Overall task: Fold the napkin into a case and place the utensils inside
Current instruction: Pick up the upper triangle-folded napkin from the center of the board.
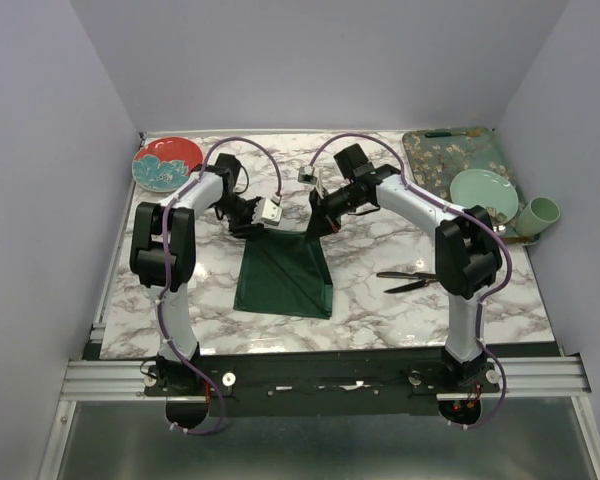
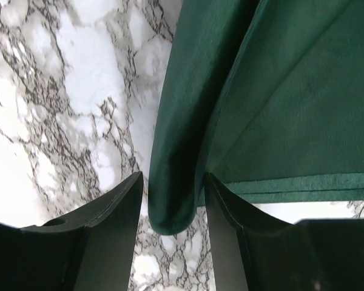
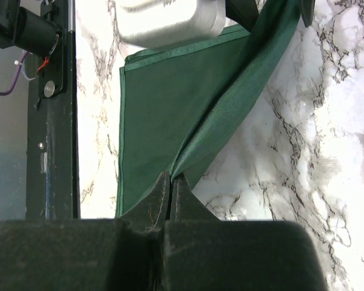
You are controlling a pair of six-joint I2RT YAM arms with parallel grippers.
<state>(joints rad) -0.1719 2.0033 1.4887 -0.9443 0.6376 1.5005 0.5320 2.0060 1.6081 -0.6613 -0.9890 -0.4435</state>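
Napkin [image 1: 285,280] pinched in right tool [image 3: 171,180], utensils [image 1: 408,280] nearby, floral tray [image 1: 432,150] behind

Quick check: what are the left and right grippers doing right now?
Left gripper: open, a fold of the napkin lying loose between its fingers.
Right gripper: closed, pinching the napkin's edge.
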